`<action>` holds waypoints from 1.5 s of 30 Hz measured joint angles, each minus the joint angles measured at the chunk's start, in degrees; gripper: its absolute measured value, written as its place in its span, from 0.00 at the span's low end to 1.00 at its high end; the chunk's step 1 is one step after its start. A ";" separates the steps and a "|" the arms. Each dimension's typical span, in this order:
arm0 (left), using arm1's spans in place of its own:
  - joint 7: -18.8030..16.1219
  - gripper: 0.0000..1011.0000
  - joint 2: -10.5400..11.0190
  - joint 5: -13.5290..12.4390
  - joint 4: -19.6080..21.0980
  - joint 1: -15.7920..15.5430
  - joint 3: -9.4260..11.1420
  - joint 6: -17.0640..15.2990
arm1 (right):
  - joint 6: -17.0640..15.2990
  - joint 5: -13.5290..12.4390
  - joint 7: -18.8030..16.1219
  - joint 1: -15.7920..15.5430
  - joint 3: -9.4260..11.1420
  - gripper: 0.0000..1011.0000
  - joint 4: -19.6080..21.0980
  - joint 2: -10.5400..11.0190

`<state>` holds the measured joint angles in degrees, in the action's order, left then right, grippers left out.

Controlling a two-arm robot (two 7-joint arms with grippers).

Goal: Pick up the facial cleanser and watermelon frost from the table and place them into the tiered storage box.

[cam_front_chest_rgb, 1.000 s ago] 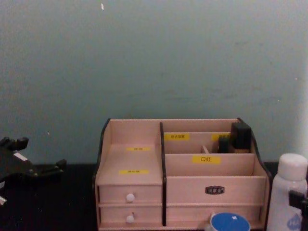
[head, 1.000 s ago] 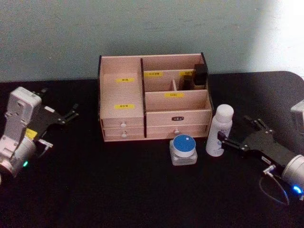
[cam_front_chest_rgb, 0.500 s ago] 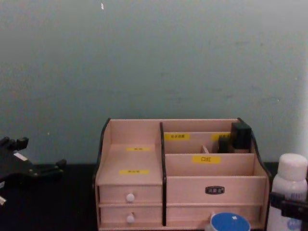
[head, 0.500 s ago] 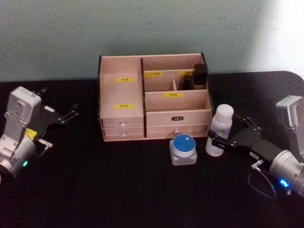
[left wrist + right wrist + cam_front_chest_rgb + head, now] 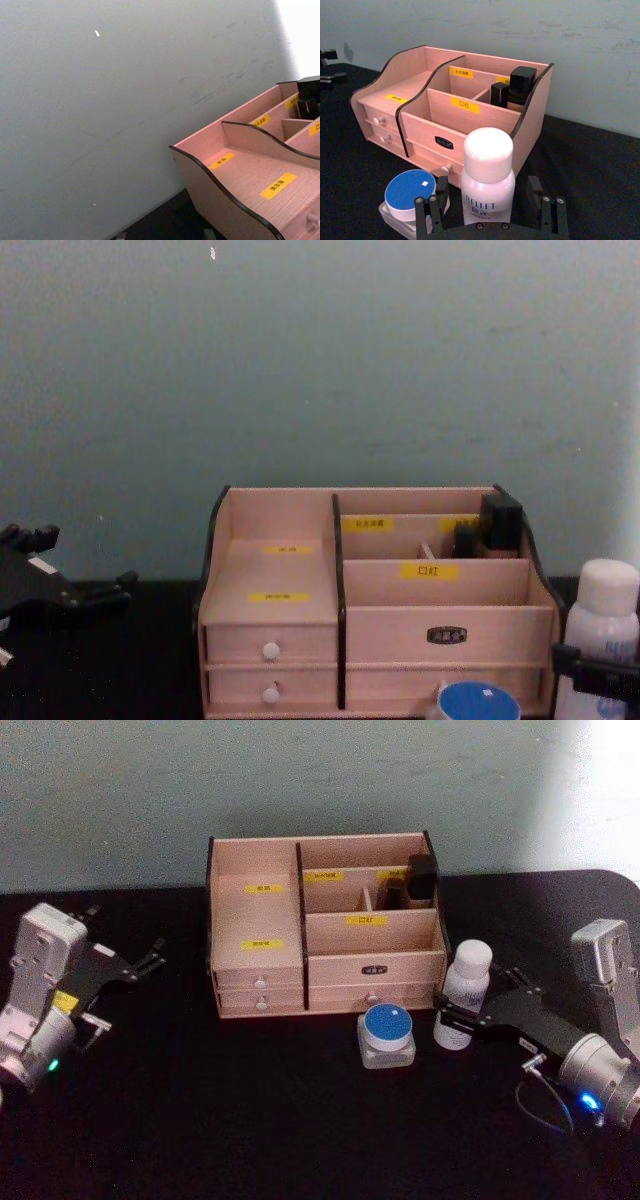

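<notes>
Black tabletop (image 5: pixel 250 1120) holds the facial cleanser (image 5: pixel 487 165) beside the tiered storage box (image 5: pixel 470 122); the right gripper (image 5: pixel 487 202) straddles it, jaws wide, poised to clamp. Left gripper (image 5: pixel 122 938) idles far left, spread.

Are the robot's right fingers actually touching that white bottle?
Apart. In the right wrist view, the right gripper has its open fingers on either side of the white bottle, with a visible gap on each side.

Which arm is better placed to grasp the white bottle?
Right. The right gripper has fingers flanking the white bottle; the left gripper sits far off, past the tiered storage box.
</notes>
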<state>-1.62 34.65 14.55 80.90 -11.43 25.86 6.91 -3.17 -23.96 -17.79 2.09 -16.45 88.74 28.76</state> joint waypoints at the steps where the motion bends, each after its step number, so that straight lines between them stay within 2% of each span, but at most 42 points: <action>1: 0.00 0.99 0.00 0.00 0.00 0.00 0.00 0.00 | 0.00 0.00 0.00 0.00 0.00 0.99 0.00 0.01; 11: 0.00 0.99 0.00 0.00 0.00 0.00 0.00 0.00 | 0.00 -0.07 0.00 -0.05 -0.01 0.97 0.04 0.10; 20: 0.00 0.99 0.00 0.00 0.00 0.00 0.00 0.00 | 0.01 -0.16 0.02 -0.10 -0.05 0.78 0.08 0.14; 21: 0.00 0.99 0.00 0.00 0.00 0.00 0.00 0.00 | 0.02 -0.17 0.03 -0.10 -0.05 0.71 0.08 0.15; 23: 0.00 0.99 0.00 0.00 0.00 0.00 0.00 0.00 | 0.02 -0.18 0.03 -0.11 -0.05 0.68 0.09 0.16; 24: 0.00 0.99 0.00 0.00 0.00 0.00 0.00 0.00 | 0.03 -0.18 0.04 -0.11 -0.06 0.62 0.10 0.16; 27: 0.00 0.99 0.00 0.00 0.00 0.00 0.00 0.00 | 0.03 -0.19 0.05 -0.11 -0.06 0.58 0.11 0.18; 36: 0.00 0.99 0.00 0.00 0.00 0.00 0.00 0.00 | 0.05 -0.23 0.03 -0.18 0.04 0.58 0.16 0.14; 41: 0.00 0.99 0.00 0.01 0.00 0.00 0.00 0.00 | -0.60 -0.36 -0.16 -1.31 1.42 0.58 1.66 0.11; 45: 0.00 0.99 0.00 0.00 0.00 0.00 0.00 0.00 | -2.32 -1.33 -0.84 -3.01 3.25 0.58 4.59 0.84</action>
<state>-1.62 34.65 14.55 80.90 -11.43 25.86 6.91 -5.49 -25.29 -18.63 -0.92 -13.19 93.33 29.61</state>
